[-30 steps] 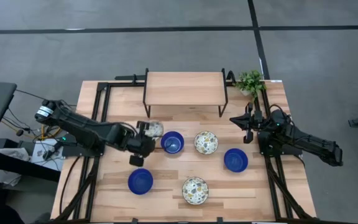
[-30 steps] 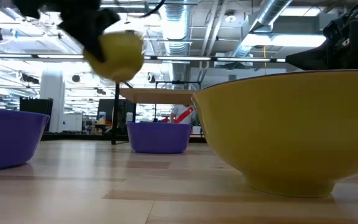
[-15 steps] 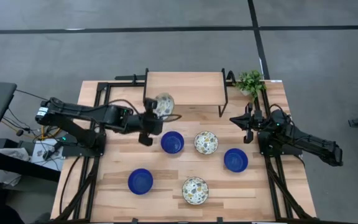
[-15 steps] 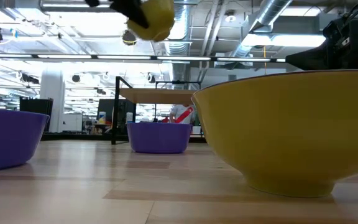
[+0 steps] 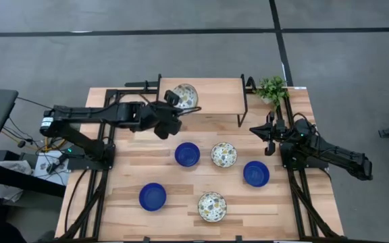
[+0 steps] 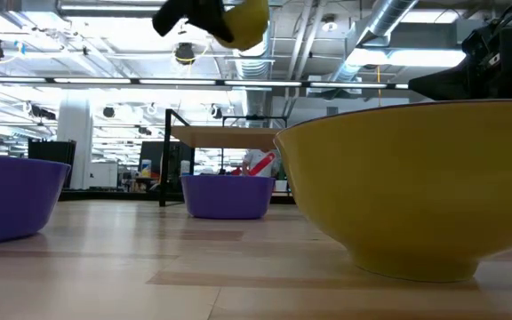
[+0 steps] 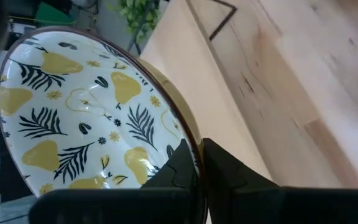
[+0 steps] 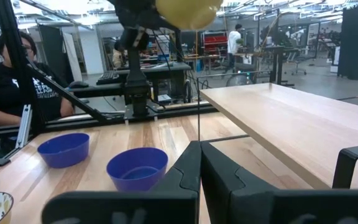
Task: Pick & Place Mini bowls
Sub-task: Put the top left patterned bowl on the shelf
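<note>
My left gripper [image 5: 173, 106] holds a cream mini bowl [image 5: 185, 96] with a pear and leaf pattern high above the near left part of the raised wooden shelf [image 5: 211, 94]. The bowl's yellow outside [image 6: 249, 20] shows in the low view. On the table stand three blue mini bowls [image 5: 187, 154] [image 5: 256, 173] [image 5: 152, 196] and two patterned ones [image 5: 223, 154] [image 5: 211, 206], each resting on its base. My right gripper [image 5: 270, 132] waits shut at the table's right side, touching nothing. My left gripper pinches the bowl's rim [image 7: 190, 148] on the side nearest it, one finger inside the bowl and one outside. The fingers come from the table's left, slanting a little downward. The bowl is lifted clear, tilted, its patterned inside [image 7: 79, 118] facing mostly up.
The shelf stands on black metal legs [image 5: 159, 108] at the table's far middle. A small green plant [image 5: 272, 88] is at the far right corner. In the right wrist view a person [image 8: 5, 87] sits beyond the table's left side.
My left gripper has risen and swung from well above the table near the middle blue bowl toward the far edge and the right, rolling its wrist. The patterned bowl went with it, higher, turned, and now over the shelf's near left part.
</note>
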### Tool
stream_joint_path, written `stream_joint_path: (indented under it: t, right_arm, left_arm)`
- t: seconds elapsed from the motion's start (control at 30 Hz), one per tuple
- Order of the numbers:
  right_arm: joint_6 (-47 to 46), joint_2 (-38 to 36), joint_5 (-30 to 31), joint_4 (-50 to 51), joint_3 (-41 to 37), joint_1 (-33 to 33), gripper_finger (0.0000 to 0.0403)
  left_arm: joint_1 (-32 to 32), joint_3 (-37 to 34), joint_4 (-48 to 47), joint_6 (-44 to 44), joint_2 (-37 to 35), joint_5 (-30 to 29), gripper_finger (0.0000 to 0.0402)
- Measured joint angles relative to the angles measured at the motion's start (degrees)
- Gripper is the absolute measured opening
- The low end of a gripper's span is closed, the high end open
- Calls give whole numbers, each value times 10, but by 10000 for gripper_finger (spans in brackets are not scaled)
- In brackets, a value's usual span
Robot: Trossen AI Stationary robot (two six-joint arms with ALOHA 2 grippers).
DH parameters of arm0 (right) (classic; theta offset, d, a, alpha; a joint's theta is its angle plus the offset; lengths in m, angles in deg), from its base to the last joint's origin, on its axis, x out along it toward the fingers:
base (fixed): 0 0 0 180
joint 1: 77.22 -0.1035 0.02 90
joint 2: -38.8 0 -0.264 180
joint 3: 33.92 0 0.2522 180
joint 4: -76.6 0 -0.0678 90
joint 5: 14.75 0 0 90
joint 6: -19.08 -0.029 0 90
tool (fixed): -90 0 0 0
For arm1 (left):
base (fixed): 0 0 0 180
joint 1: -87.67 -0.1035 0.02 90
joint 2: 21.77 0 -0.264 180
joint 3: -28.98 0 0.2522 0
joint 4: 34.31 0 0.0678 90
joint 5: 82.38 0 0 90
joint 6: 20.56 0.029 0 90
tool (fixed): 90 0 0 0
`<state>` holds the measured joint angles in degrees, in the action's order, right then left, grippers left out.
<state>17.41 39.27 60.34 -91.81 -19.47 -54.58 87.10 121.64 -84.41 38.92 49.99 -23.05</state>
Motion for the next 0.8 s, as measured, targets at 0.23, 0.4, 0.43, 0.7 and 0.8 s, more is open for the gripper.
stream_joint_path:
  t: [0.23,0.4,0.43,0.7,0.8]
  right_arm:
    - [0,0,0,0,0,0,0]
    - [1,0,0,0,0,0,0]
    - [1,0,0,0,0,0,0]
    - [2,0,0,0,0,0,0]
    - [2,0,0,0,0,0,0]
  left_arm:
    - [-81,10,-2,49,25,41,12]
    - [-136,64,-22,52,71,64,12]
    - [-145,78,-30,52,81,73,12]
    - [-200,185,-171,48,162,98,12]
    - [-206,192,-215,33,180,98,12]
